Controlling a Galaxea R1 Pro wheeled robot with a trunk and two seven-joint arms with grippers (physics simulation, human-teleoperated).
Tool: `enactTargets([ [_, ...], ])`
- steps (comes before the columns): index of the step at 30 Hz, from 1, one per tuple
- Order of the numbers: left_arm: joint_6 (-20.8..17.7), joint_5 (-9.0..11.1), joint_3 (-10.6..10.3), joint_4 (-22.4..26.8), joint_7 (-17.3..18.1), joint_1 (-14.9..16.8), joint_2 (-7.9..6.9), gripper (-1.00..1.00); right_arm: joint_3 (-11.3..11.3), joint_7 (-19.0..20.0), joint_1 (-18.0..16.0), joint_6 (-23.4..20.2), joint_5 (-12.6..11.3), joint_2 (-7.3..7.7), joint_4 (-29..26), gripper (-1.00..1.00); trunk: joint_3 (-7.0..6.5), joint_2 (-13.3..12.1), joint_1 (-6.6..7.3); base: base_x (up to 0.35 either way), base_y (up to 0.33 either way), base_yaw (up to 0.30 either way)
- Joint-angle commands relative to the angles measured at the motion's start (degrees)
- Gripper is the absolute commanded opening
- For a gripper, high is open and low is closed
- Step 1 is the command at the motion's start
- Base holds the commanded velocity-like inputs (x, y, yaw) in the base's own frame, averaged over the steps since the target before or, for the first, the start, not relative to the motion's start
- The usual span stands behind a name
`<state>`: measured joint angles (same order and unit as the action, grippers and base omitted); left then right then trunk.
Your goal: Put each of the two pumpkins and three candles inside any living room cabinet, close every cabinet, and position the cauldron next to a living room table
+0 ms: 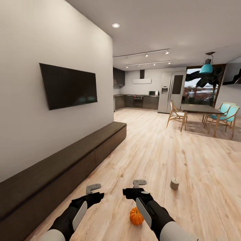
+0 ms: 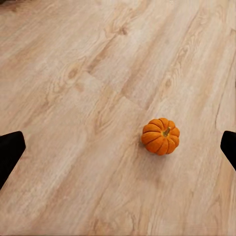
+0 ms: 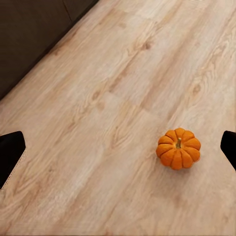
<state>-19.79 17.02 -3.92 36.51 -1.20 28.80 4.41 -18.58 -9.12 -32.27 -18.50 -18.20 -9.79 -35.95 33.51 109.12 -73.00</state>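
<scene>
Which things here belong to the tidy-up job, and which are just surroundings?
Job: pumpkin on the floor, candle on the floor, long dark cabinet, closed.
Surroundings: wall TV, dining table, chairs, fridge.

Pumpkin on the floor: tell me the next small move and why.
Probably lower the right pincer toward the pumpkin. The pumpkin sits upright on the wood floor just under the right forearm, both pincers are open and empty above it, and the cabinet alongside shows closed fronts. A candle stands farther off.
</scene>
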Motion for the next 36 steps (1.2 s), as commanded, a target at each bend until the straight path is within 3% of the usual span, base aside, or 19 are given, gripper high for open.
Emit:
enactTargets([
  [1,-0.2,0.4,-0.1,0.1,-0.1,0.0,-0.01,1.0,-0.3,-0.6,0.0,-0.2,-0.6,0.05,-0.1,1.0,0.07,0.0,0.0,0.101,0.067,0.275],
  [11,-0.2,0.4,-0.1,0.1,-0.1,0.0,-0.01,1.0,-0.3,-0.6,-0.1,-0.2,-0.6,0.05,-0.1,1.0,0.07,0.0,0.0,0.062,0.115,0.275],
  [36,-0.2,0.4,-0.1,0.1,-0.2,0.0,-0.01,1.0,-0.2,-0.8,-0.1,-2.3,-0.6,0.29,-0.1,1.0,0.07,0.0,0.0,0.001,0.003,0.275],
])
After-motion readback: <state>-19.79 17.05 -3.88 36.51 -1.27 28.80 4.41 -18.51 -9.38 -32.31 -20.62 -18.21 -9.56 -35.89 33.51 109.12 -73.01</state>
